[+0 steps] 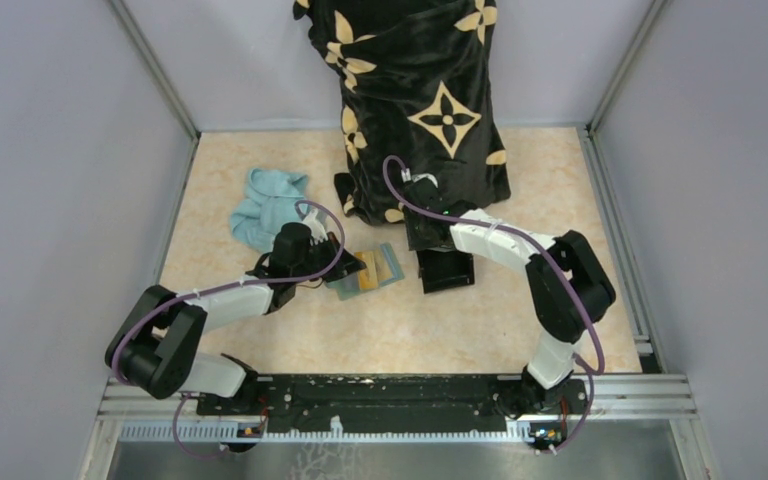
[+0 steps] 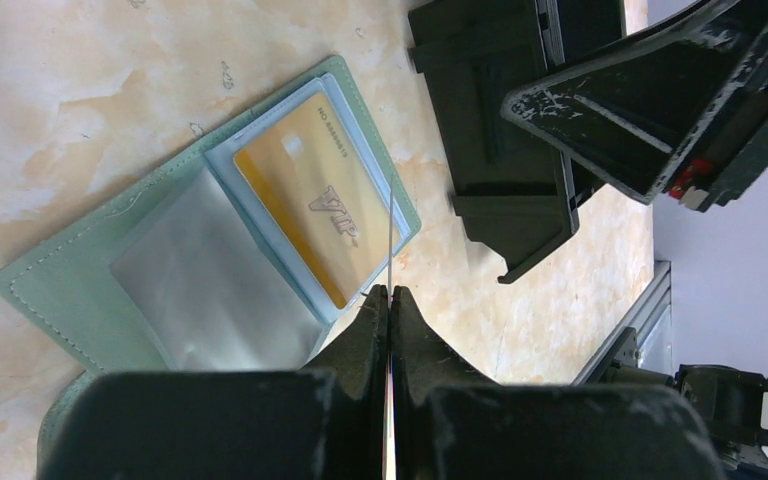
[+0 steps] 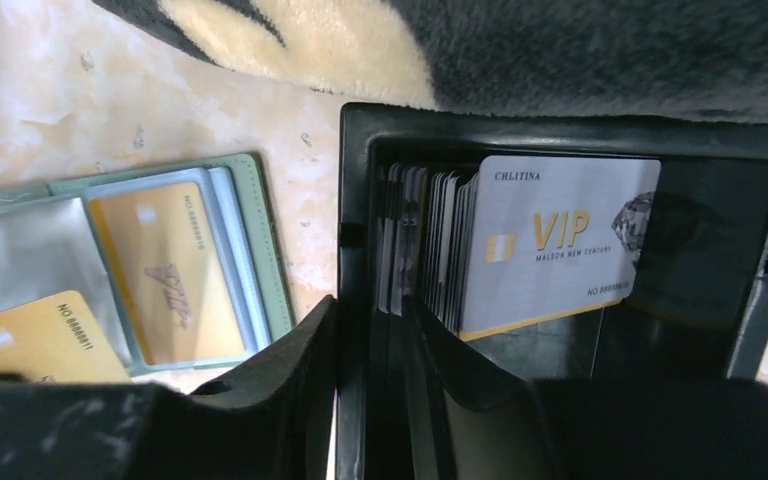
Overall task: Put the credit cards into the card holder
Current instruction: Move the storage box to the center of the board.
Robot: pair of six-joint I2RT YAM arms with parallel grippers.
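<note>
The sage-green card holder (image 2: 80,290) lies open on the table, with a tan-orange credit card (image 2: 305,200) in a clear sleeve; it also shows in the top view (image 1: 365,270) and the right wrist view (image 3: 260,240). My left gripper (image 2: 388,292) is shut on a card (image 2: 391,235), seen edge-on, over the holder. That card shows tan-orange in the right wrist view (image 3: 20,335). My right gripper (image 3: 375,320) stands astride the left wall of the black box (image 3: 560,130), one finger outside, one inside among several upright cards, the front one silvery (image 3: 560,250).
A dark fabric with tan flowers (image 1: 425,100) hangs behind the box and touches its far side. A light blue cloth (image 1: 265,205) lies at the back left. The black box (image 2: 500,130) sits just right of the holder, with the right gripper (image 2: 650,110) above it.
</note>
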